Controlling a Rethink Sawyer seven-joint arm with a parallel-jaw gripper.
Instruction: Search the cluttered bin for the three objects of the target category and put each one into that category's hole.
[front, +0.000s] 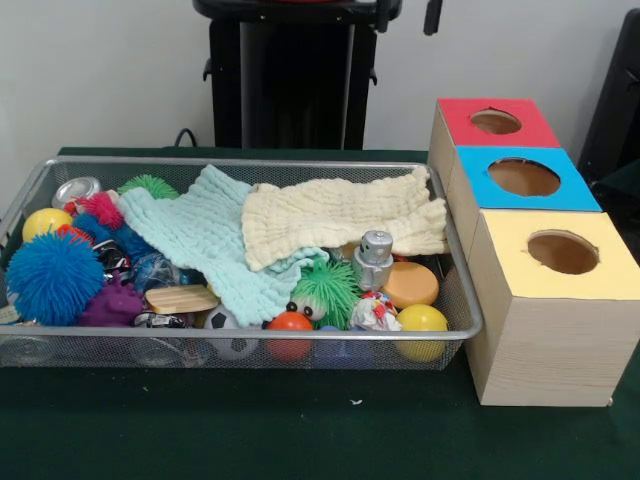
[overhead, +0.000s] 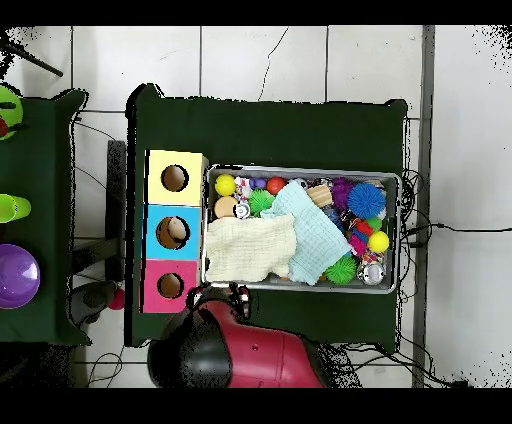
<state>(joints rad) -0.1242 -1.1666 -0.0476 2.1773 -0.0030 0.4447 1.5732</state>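
Now | bin (front: 455, 300) cluttered | no legible labels | gripper (front: 432, 16) open

- The arm (overhead: 250, 350) is drawn back over its own base, its red and black bulk folded at the bottom of the overhead view, clear of the desk's contents.
- In the overhead view, a small red, black and white end part (overhead: 238, 297) sticks out from the arm; whether this is the gripper cannot be told.
- In the front view, only the black pedestal (front: 295, 75) and a dark arm piece (front: 432, 15) and the gripper fingers at the top edge show.
- Two dark fingers can be made out in the front view, held apart.
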